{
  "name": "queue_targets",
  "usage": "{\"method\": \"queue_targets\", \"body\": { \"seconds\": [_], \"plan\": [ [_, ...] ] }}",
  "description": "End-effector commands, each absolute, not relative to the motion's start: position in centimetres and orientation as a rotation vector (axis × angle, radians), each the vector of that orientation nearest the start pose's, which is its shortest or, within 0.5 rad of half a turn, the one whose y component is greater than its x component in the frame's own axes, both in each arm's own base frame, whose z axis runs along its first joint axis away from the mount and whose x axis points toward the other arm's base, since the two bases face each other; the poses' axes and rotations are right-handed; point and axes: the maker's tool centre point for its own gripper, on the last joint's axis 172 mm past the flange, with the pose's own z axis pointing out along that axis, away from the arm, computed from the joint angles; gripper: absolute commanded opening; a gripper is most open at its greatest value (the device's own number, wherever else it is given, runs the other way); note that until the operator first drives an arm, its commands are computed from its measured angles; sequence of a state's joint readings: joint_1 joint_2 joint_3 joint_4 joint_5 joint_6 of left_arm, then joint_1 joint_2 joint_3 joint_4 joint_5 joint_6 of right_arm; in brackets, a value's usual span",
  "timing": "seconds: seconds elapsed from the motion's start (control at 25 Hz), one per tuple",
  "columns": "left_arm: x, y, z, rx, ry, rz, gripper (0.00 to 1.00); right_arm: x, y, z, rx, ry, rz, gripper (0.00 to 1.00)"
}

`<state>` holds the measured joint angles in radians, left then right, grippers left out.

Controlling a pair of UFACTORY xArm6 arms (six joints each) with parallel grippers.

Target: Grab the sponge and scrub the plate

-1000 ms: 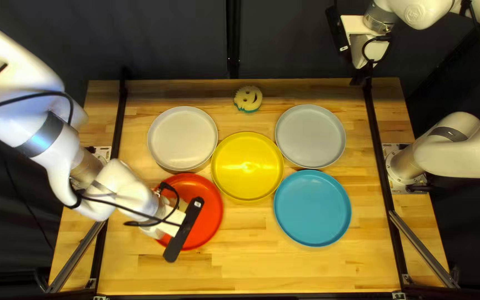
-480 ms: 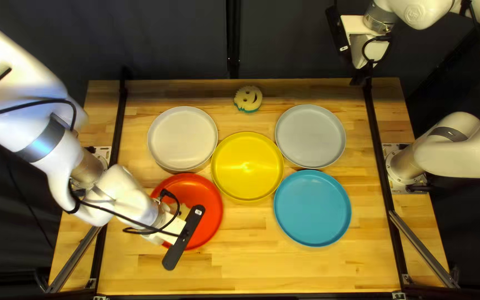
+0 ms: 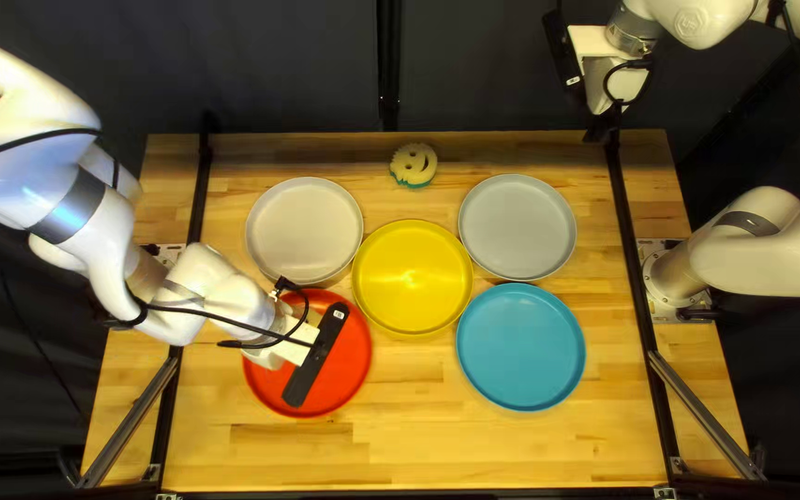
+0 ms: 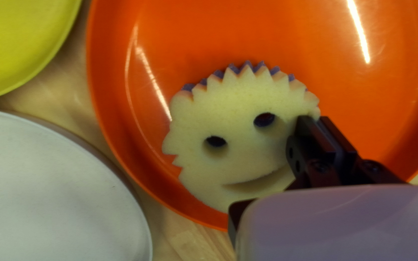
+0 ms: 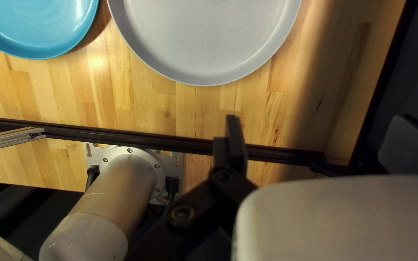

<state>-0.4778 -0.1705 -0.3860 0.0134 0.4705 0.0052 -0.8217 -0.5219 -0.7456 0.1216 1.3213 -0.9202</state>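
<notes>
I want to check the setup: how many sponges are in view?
2. One sponge lies near the table's far edge, beyond the yellow plate. The second sponge is on the orange plate, in the left gripper. I see no others.

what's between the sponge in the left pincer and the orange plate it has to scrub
Nothing visible. The yellow smiley-face foam sponge sits inside the round orange plastic plate, face up, with no other thing between the two.

It was a robot lab: a left arm [image 3: 60,201] and a right arm [image 3: 768,250] stood bolted to a wooden desk [image 3: 407,444] before a dark curtain [image 3: 268,62].
</notes>
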Motion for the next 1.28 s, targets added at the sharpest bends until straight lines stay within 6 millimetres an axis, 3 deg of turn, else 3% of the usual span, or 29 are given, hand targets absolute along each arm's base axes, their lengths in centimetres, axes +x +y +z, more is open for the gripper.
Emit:
{"method": "queue_targets", "body": {
  "seconds": [0.04,0.28,0.44,0.56,0.8,0.88,1.12,1.28],
  "plan": [
    [31.6,-18.1,4.1,-3.054,0.8,-0.152,0.0,23.7,-21.2,24.1,-3.022,-0.099,-0.083,1.0],
    [32.3,-21.6,4.0,-3.038,0.847,-0.174,0.0,23.7,-21.2,24.1,-3.022,-0.099,-0.083,1.0],
    [33.1,-22.5,4.0,-3.024,0.871,-0.186,0.0,23.7,-21.2,24.1,-3.022,-0.099,-0.083,1.0],
    [33.8,-21.8,3.8,-3.018,0.882,-0.187,0.0,23.7,-21.2,24.1,-3.022,-0.099,-0.083,1.0],
    [34.9,-17.7,3.1,-3.015,0.876,-0.177,0.0,23.7,-21.2,24.1,-3.022,-0.099,-0.083,1.0],
    [35.7,-17.2,3.0,-3.011,0.877,-0.18,0.0,23.7,-21.2,24.1,-3.022,-0.099,-0.083,1.0],
    [37.1,-17.7,4.0,-2.993,0.896,-0.193,0.0,23.7,-21.2,24.1,-3.022,-0.099,-0.083,1.0],
    [36.1,-19.5,4.6,-2.982,0.908,-0.194,0.0,23.7,-21.2,24.1,-3.022,-0.099,-0.083,1.0]
  ]
}}
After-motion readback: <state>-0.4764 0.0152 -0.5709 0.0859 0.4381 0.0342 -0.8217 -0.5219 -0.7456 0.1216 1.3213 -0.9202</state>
